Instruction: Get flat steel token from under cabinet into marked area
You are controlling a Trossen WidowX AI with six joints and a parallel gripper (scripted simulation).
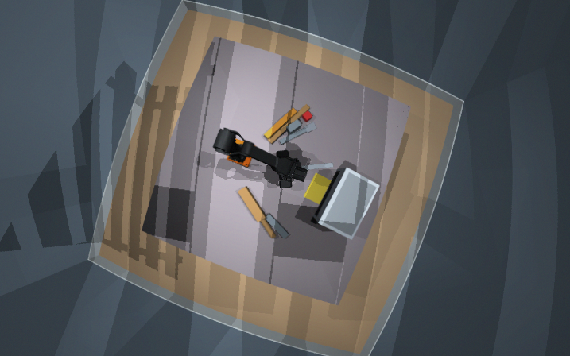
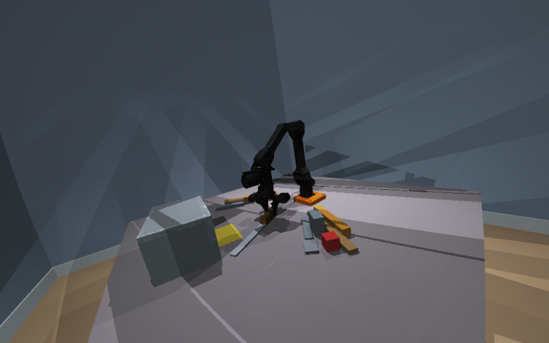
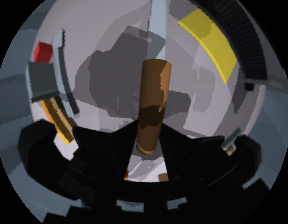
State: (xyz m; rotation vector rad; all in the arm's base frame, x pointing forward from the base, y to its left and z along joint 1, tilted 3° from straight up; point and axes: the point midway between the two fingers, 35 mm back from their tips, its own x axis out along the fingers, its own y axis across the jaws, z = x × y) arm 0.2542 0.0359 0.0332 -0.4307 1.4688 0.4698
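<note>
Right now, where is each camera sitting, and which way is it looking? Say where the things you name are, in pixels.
Top: high overhead, looking down at the table (image 1: 251, 88) (image 2: 310, 298); it shows the arm (image 1: 262, 154) (image 2: 282, 136) from above.
Exterior: beyond the table's edge, looking across it toward the arm, seen nearly whole.
Wrist: on the arm, looking out past the gripper (image 1: 299, 173) (image 2: 269, 213) (image 3: 151, 142), whose black fingers show, holding a brown handle (image 2: 266, 216) (image 3: 156, 85).
Top and exterior share the red block (image 1: 307, 115) (image 2: 330, 241) (image 3: 43, 52) and big box (image 1: 347, 201) (image 2: 182, 246).
</note>
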